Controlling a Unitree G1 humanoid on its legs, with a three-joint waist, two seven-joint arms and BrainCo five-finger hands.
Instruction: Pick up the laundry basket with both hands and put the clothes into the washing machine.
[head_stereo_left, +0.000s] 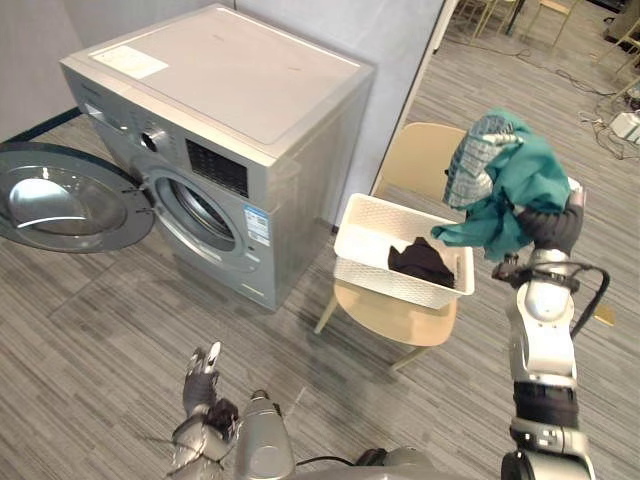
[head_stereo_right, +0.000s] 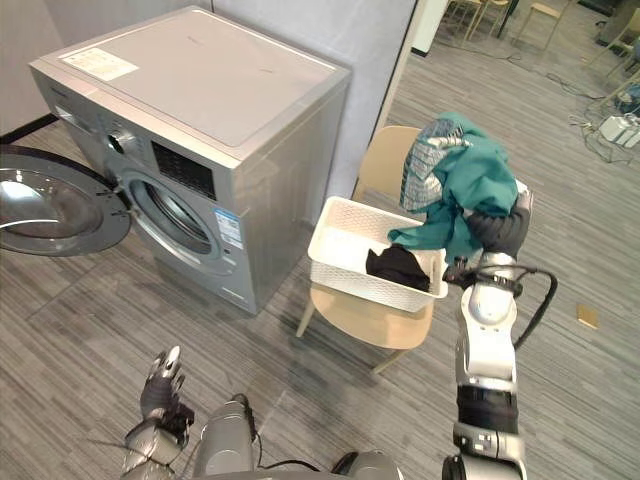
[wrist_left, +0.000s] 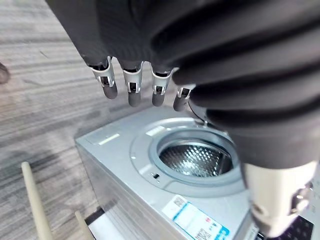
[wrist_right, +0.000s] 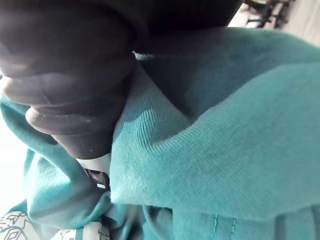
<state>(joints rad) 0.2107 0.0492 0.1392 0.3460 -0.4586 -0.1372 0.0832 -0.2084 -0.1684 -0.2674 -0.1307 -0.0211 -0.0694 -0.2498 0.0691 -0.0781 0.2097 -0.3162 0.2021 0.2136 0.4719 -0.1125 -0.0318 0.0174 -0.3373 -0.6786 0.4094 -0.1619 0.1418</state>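
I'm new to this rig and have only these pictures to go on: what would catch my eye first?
First, the bundle of teal clothes raised on the right hand, up beside the white basket that sits on a chair. Next, the silver washing machine to the left of the basket, with its round door wide open. The left hand is low and open, holding nothing.

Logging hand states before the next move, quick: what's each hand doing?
Left hand: open, holding nothing.
Right hand: raised, teal garment bunched over it; closed on the cloth.
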